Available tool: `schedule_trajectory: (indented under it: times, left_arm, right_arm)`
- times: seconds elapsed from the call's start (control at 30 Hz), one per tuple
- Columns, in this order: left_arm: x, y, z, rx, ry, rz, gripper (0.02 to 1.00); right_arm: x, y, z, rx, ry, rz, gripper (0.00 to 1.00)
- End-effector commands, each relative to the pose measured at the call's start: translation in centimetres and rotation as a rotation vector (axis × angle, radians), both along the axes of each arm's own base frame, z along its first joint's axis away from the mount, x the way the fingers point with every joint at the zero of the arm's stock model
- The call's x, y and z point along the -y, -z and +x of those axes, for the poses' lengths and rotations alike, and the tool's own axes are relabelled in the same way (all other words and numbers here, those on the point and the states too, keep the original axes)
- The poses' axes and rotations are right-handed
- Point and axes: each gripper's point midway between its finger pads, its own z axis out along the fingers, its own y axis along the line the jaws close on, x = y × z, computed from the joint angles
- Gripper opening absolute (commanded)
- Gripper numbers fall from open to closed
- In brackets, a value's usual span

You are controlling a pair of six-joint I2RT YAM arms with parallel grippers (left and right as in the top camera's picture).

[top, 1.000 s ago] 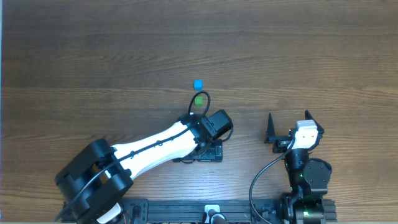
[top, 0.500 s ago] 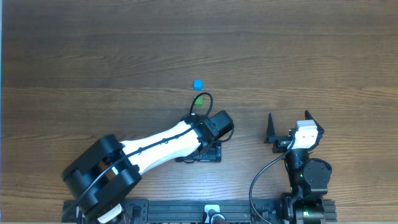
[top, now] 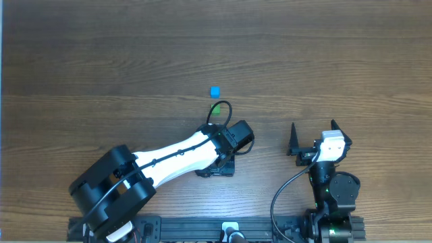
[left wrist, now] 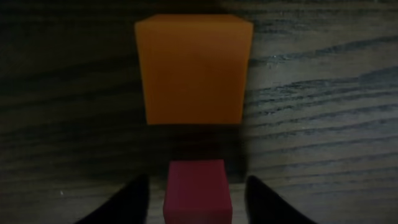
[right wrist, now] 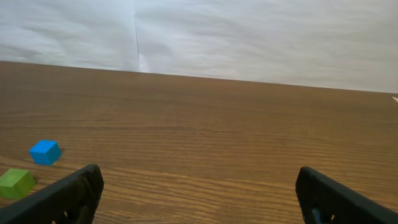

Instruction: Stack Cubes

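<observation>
Sank slightly toward the desk since a second ago, left gripper and wrist together, hiding more of the small green cube than before. Now low over the desk with left fingers spread, straddling a small dark-red cube and leaving a gap at either side. Just past the red one, a larger-looking orange cube sitting square on the wood grain. Dark shadow between the two, so contact hard to judge. Farther out, beyond the left wrist, the green cube and then a small blue cube, near each other but apart, around mid-desk. Off to the right, well apart from all four cubes, right gripper with fingers splayed wide, aimed along the desk toward a pale backdrop.
</observation>
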Motion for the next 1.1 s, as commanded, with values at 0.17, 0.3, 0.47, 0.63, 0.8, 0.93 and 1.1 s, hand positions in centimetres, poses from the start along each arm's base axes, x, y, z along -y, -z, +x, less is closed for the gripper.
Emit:
schedule_trajectory:
  times: [0.17, 0.3, 0.47, 0.63, 0.8, 0.93, 1.1]
  left_arm:
    - [-0.5, 0.5, -0.2, 0.001, 0.004, 0.026, 0.358]
    - [-0.5, 0.5, -0.2, 0.001, 0.004, 0.026, 0.242]
    - [-0.5, 0.5, -0.2, 0.001, 0.004, 0.026, 0.126]
    - [-0.6, 0.5, -0.2, -0.001, 0.004, 0.029, 0.040]
    - [-0.8, -0.6, -0.2, 0.006, 0.004, 0.033, 0.040]
    - [-1.3, -3.0, 0.7, 0.056, 0.003, 0.060, 0.040]
    - [-0.4, -6.1, 2.8, 0.134, 0.029, 0.014, 0.038]
  right_arm:
    - [0.1, 0.1, 0.0, 0.001, 0.005, -0.004, 0.991]
    - [0.1, 0.1, 0.0, 0.001, 0.004, -0.004, 0.993]
    - [0.1, 0.1, 0.0, 0.001, 0.004, -0.004, 0.991]
    - [0.1, 0.1, 0.0, 0.001, 0.005, -0.004, 0.993]
    - [0.1, 0.1, 0.0, 0.001, 0.005, -0.004, 0.993]
    - [0.1, 0.1, 0.0, 0.001, 0.004, -0.004, 0.991]
    - [0.1, 0.1, 0.0, 0.001, 0.004, -0.004, 0.991]
